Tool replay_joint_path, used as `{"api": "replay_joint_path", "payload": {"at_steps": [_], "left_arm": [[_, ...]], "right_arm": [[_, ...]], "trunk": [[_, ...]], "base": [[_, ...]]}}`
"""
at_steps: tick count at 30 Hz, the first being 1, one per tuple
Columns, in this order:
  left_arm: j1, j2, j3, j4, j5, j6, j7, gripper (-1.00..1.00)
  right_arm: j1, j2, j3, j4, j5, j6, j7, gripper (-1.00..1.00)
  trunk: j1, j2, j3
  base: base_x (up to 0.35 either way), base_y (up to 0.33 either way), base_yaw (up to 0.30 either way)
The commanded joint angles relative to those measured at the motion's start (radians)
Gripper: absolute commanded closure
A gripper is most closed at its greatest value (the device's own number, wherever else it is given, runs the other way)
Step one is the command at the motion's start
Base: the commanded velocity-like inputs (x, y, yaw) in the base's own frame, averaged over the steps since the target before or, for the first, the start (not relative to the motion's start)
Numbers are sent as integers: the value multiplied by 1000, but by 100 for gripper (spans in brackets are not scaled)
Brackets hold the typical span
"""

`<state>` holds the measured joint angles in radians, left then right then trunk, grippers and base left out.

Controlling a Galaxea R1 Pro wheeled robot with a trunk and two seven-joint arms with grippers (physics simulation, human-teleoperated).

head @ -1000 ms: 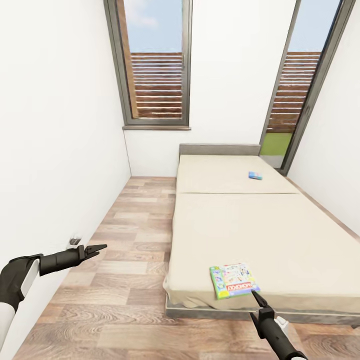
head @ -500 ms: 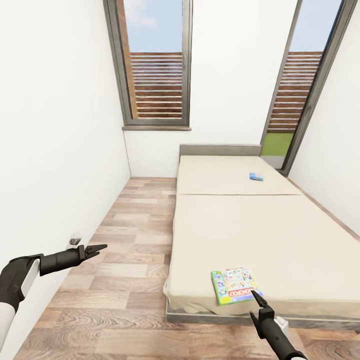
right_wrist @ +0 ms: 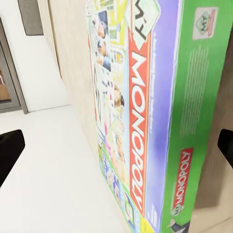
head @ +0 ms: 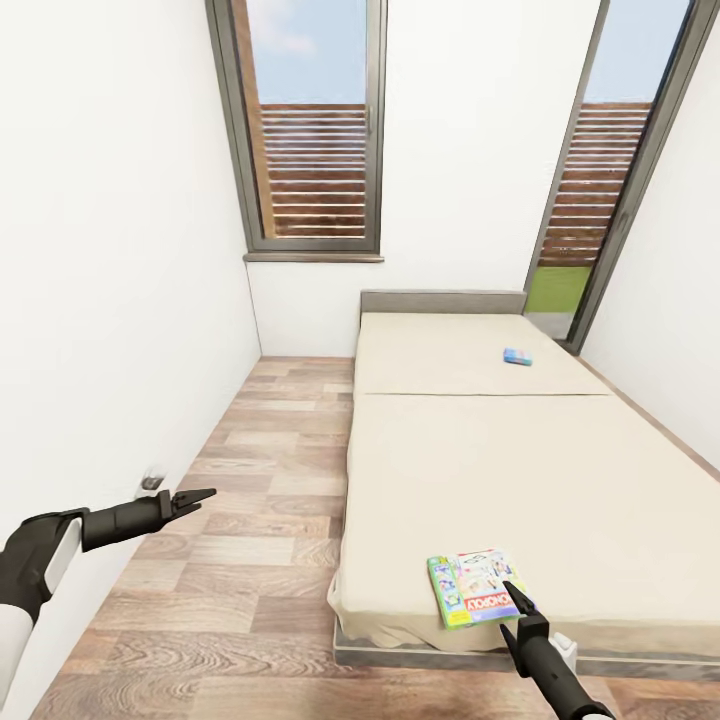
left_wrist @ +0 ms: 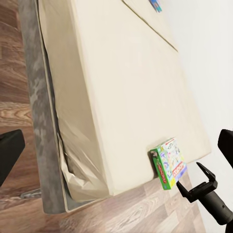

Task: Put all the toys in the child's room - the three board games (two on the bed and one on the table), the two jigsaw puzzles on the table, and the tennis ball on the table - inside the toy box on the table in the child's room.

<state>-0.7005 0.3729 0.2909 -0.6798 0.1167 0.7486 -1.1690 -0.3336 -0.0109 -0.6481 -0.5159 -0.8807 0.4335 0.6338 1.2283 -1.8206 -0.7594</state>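
Closest thing in the head view is the right end effector point(head: 517, 598), poking up from the bottom edge with its tip right at the near edge of the big game point(head: 478, 587). Fingers look spread apart there, and its wrist cam has a dark finger at each side of the frame with the box face between them, and it doesn't have hold of anything that I can see.

The big game lies flat on the near end of the bed point(head: 520, 470), close to the foot edge. In the right wrist cam the box point(right_wrist: 150, 111) reads "MY MONOPOLY" in white on a red band, plus "MONOPOLY" again on a small red tag on the green side. There's fine print on the green too, too small to read.

Left end effector point(head: 192, 497) hangs over the wood floor point(head: 270, 470) by the left wall, fingers a bit apart, nothing in them.

Further up, the small game point(head: 516, 355) sits on the far mattress half, near the headboard point(head: 442, 301).

Versus a second ago: the big game sits lower in the frame and the right tip now overlaps its edge, but the whole view shifted, so the camera moved. Left arm looks the same.
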Motion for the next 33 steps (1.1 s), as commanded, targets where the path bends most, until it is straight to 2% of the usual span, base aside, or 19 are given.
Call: {"api": "replay_joint_path", "payload": {"at_steps": [1,18,21,33], "left_arm": [[-1,-1,1,0,3,8,-2,-100],[-1,-3,1,0,3,8,-3,-100],[-1,-3,1,0,3,9,-3,-100],[-1,-3,1,0,3,9,-3,-100]], "right_arm": [[-1,0,-4,0,-6,8,1,-100],[-1,0,-3,0,-6,7,1,-100],[-1,1,-3,0,-6,7,1,-100],[-1,2,-3,0,-6,7,1,-100]], "trunk": [[0,0,-1],[0,0,-1],[11,-21,-10],[19,-35,-17]], "base": [[4,1,0],[0,0,0],[0,0,0],[0,0,0]]}}
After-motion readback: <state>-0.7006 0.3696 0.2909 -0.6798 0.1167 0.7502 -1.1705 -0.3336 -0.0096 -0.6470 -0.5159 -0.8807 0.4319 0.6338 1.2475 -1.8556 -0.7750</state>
